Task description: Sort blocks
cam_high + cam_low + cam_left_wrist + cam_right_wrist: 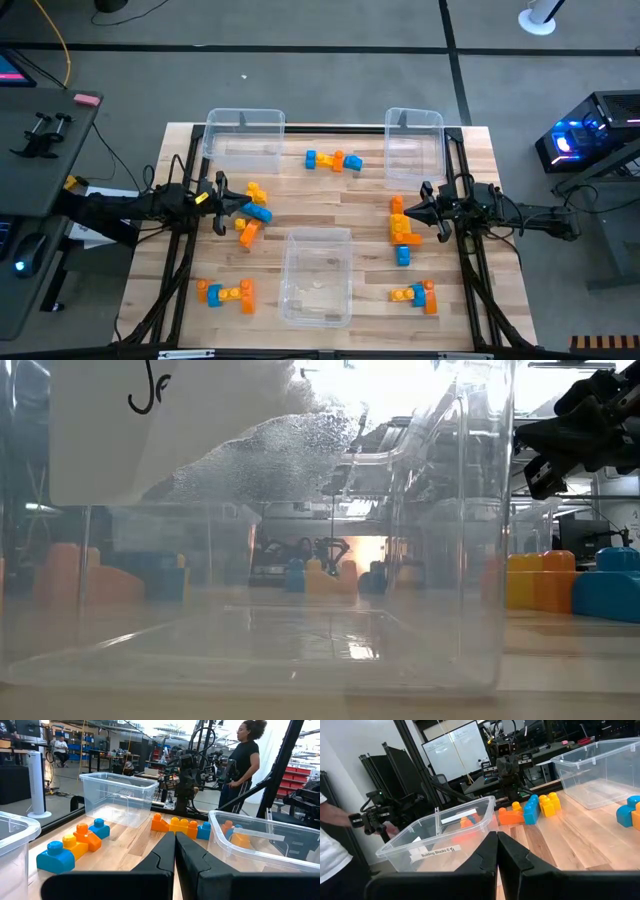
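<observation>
— Blocks (252, 213) lie in mixed-colour clusters all over the worktop (360, 195); seen from above, none appears to be in the three clear bins (317, 277). The left pincer (241, 207) is closed and empty just beside one cluster; the right pincer (400, 213) is closed and empty beside another.

— And from table height?

— Mostly the wall of the near bin (455, 560), with yellow and blue blocks (570, 582) off to its side.

— The left wrist camera?

— Closed fingers (165, 857) aimed across the wood, blue and orange blocks (75, 845) nearby, and a person (242, 762) standing behind the table.

— The right wrist?

— Closed fingers (487, 855) beside a labelled bin (440, 840).

— Risks?

— I'd judge a shut pincer would shove a cluster instead of gripping it. Joined colours could also land in one bin unsorted.
</observation>
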Motion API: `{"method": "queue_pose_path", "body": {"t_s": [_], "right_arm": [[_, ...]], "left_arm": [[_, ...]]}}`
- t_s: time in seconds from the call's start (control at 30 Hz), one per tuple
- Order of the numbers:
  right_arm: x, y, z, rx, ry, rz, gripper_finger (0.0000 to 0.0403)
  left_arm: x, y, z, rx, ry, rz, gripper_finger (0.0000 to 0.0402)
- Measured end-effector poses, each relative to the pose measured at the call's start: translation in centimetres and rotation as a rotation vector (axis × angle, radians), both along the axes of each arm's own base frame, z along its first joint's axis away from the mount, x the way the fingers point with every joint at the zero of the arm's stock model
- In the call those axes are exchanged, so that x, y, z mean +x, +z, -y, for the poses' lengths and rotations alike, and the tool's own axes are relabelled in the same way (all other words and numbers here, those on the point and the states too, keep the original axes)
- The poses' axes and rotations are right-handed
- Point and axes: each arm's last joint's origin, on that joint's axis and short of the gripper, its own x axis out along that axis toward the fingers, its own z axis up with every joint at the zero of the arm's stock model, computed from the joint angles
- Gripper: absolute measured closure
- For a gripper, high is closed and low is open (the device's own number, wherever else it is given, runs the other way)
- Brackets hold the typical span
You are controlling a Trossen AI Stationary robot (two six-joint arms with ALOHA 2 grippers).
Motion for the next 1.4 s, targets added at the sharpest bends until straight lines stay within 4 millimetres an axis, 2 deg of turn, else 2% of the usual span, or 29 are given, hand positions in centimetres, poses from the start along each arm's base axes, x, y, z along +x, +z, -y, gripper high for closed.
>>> {"method": "queue_pose_path", "body": {"t_s": [0.27,0.37,0.5,0.57,0.67,0.73,0.83,0.93,1.03,1.1,1.17,1.23,1.4], "right_arm": [[0.0,0.0,0.0,0.000,0.000,0.000,0.0402],[0.0,0.0,0.0,0.000,0.000,0.000,0.0402],[0.0,0.0,0.0,0.000,0.000,0.000,0.0402],[0.0,0.0,0.0,0.000,0.000,0.000,0.0402],[0.0,0.0,0.0,0.000,0.000,0.000,0.0402],[0.0,0.0,0.0,0.000,0.000,-0.001,0.0402],[0.0,0.0,0.0,0.000,0.000,0.000,0.0402],[0.0,0.0,0.0,0.000,0.000,0.000,0.0402],[0.0,0.0,0.0,0.000,0.000,0.000,0.0402],[0.0,0.0,0.0,0.000,0.000,0.000,0.0402],[0.0,0.0,0.0,0.000,0.000,0.000,0.0402],[0.0,0.0,0.0,0.000,0.000,0.000,0.0402],[0.0,0.0,0.0,0.000,0.000,0.000,0.0402]], "left_arm": [[0.0,0.0,0.0,-0.001,0.000,0.003,0.0401],[-0.1,0.7,0.0,-0.051,-0.004,0.076,0.0401],[-0.4,2.2,-0.1,-0.331,-0.033,0.283,0.0401],[-0.7,3.0,-0.3,-0.423,0.024,0.406,0.0401],[-1.4,5.0,-0.6,-0.482,0.081,0.594,0.0401],[-1.6,7.0,-0.6,-0.442,0.056,0.604,0.0401],[-0.8,10.6,-0.2,-0.289,-0.022,0.425,0.0401],[0.4,14.0,0.2,-0.185,-0.090,0.096,0.0401],[1.1,16.6,0.6,-0.225,-0.163,-0.231,0.0395],[1.5,17.4,1.0,-0.317,-0.208,-0.426,0.0385],[1.8,17.2,1.6,-0.436,-0.258,-0.607,0.0372],[2.1,15.9,2.6,-0.550,-0.303,-0.777,0.0357],[2.5,11.9,5.4,-0.732,-0.311,-1.006,0.0312]]}}
